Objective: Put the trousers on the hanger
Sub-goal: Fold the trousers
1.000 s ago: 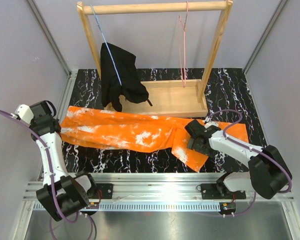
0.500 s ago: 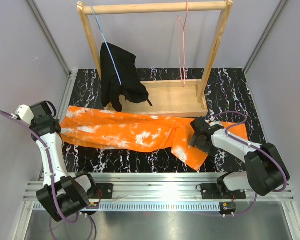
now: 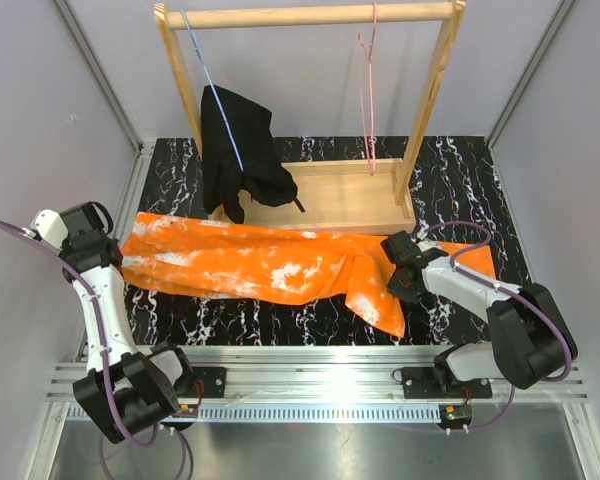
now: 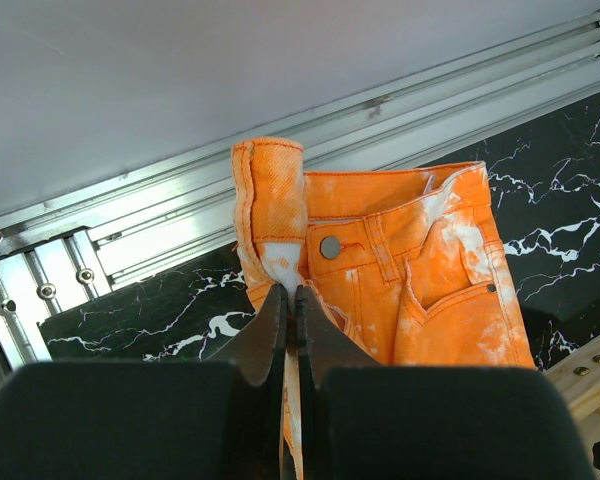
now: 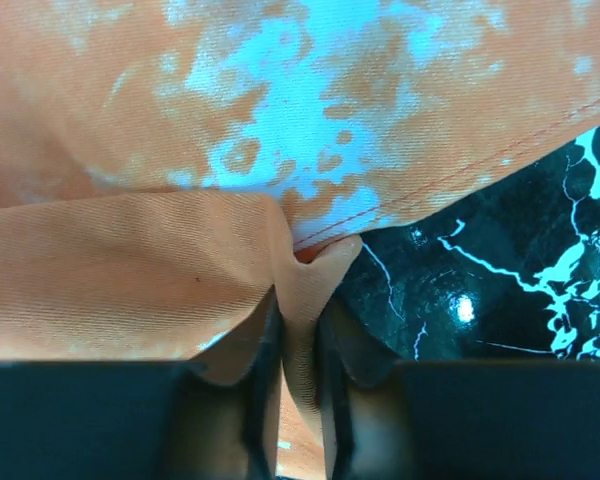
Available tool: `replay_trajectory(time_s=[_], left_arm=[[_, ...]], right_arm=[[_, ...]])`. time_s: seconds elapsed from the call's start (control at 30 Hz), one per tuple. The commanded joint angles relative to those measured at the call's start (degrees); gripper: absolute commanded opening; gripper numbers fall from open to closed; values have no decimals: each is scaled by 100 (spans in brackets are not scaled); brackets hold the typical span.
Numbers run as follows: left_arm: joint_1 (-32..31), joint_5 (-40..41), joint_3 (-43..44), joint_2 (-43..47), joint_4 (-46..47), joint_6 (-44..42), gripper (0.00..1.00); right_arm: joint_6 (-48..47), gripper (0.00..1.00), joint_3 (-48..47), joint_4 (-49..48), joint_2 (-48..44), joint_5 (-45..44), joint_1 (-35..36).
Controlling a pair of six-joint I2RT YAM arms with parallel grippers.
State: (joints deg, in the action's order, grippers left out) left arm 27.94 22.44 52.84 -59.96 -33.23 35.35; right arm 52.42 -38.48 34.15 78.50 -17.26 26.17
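Orange trousers [image 3: 270, 265] with white blotches stretch across the black marbled table [image 3: 460, 170] with the waistband end held up off it, their long axis running left to right just in front of the wooden rack [image 3: 310, 15]. The left gripper [image 4: 290, 310] is pressed together on the waistband at the left end, beside the button. The right gripper [image 5: 295, 330] pinches a raised fold of leg cloth near the right end. The pink hanger [image 3: 371, 110] hangs from the rack's top rail, behind and above the right gripper and well apart from the left one. The right arm is therefore the nearer, and the leg end would probably lead towards the hanger, travelling away from the arms and upward.
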Motion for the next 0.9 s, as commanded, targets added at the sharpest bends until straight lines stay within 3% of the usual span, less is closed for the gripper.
replay_trajectory(time_s=[0.0,0.07,0.13,0.4,0.67,0.87], left_arm=[[44,15,7,152,362,-99,0],[44,33,7,143,344,-108,0],[44,68,25,160,326,-125,0],[36,410,139,283,124,-309,0],[27,525,165,846,-157,-389,0],[36,262,1156,496,-692,-600,0]], right_arm=[[-65,15,130,311,-237,38,-60],[-83,5,43,599,-440,64,-51],[-127,1,-150,1038,-861,-66,-51],[-443,1,-1222,2351,-1995,-1104,-60],[-662,1,-2259,3097,-1847,-2281,-182],[-1189,2,-2971,3344,-1943,-2923,-850]])
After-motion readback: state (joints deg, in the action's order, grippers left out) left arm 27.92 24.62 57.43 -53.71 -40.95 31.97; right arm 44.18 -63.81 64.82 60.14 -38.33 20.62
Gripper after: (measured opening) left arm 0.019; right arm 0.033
